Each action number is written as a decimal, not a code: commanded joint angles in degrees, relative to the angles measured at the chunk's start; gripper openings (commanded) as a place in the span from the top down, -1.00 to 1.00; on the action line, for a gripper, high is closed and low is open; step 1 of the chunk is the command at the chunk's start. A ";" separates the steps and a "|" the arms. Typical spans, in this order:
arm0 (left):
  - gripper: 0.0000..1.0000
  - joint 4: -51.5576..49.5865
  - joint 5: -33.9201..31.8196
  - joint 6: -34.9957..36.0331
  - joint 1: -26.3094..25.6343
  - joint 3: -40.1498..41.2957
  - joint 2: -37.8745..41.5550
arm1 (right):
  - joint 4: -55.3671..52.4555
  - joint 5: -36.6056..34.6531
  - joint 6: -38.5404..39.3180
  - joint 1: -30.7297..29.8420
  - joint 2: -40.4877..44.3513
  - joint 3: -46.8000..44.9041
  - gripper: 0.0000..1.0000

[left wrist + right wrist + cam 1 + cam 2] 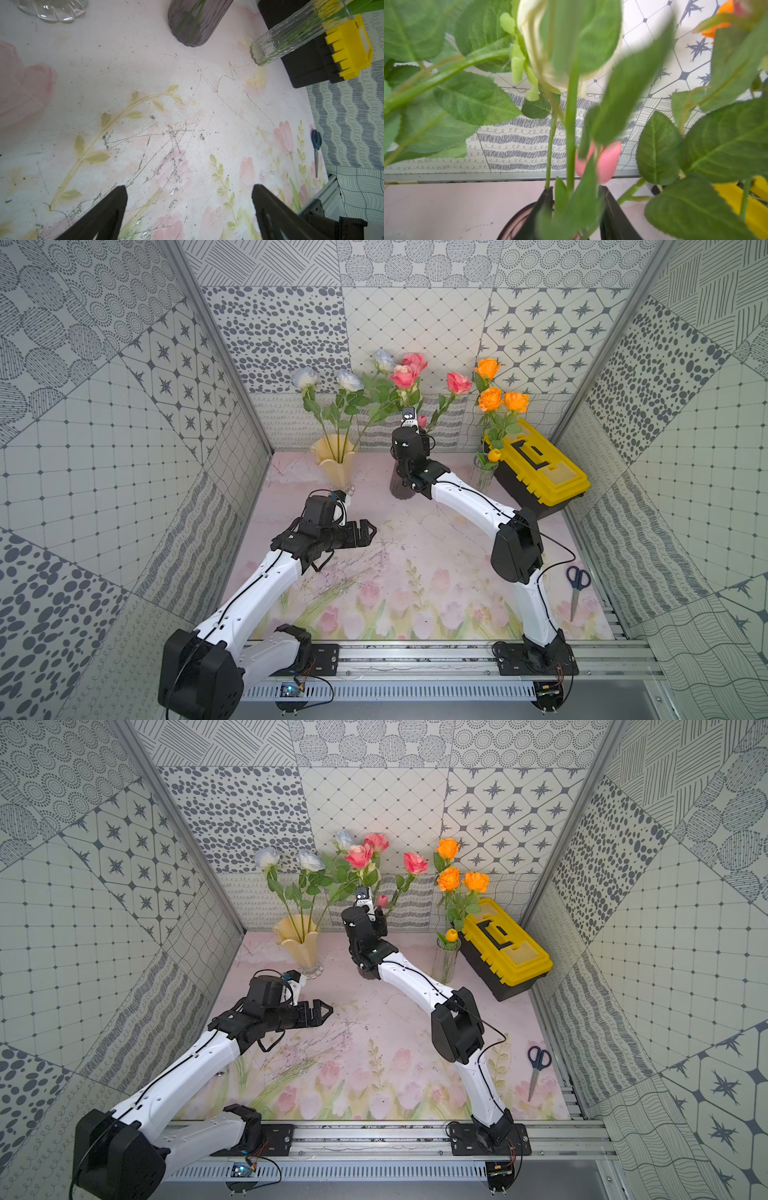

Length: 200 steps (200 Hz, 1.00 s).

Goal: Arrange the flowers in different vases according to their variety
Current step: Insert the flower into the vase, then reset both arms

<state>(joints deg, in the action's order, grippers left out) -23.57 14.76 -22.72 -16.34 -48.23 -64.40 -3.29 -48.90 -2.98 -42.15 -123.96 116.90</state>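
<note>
No text, brand, number or sign is legible in any view: the only candidate, a small dark marking on the white camera housing (363, 894) on the right arm, is too small to read, and the yellow toolbox (540, 472) shows no readable lettering.

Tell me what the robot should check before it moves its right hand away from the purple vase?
1. Right hand open around the stems: ok.
2. Pink flowers in purple vase: ok.
3. Orange flowers in clear vase: ok.
4. White flowers in yellow vase: ok.
5. Cream bud in the right vase: cannot tell.
6. Left hand open and empty: ok.
</note>
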 commanded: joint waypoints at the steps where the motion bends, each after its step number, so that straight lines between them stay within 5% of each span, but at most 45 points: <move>1: -0.98 0.32 0.16 1.10 0.42 0.40 0.33 | 2.82 0.59 -2.32 -0.58 5.82 -2.00 -0.05; 80: -0.97 0.37 -0.85 1.18 0.35 0.58 0.48 | 0.16 5.15 -8.56 -2.45 18.87 -16.29 -0.24; 126: -0.97 1.28 -1.27 1.36 0.39 1.19 0.84 | -8.32 10.10 -14.13 -3.61 29.51 -26.20 -0.60; 146: -0.97 1.52 -1.57 1.52 0.39 1.36 0.81 | -10.26 12.87 -16.12 -3.57 35.04 -32.58 -0.93; 200: -0.97 3.32 -4.48 3.11 0.34 2.54 1.47 | -15.01 18.63 -17.35 -3.05 49.80 -49.27 -0.94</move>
<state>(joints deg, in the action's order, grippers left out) -23.35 13.08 -22.22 -16.34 -46.57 -63.61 -16.19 -33.98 -18.92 -45.63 -79.26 73.17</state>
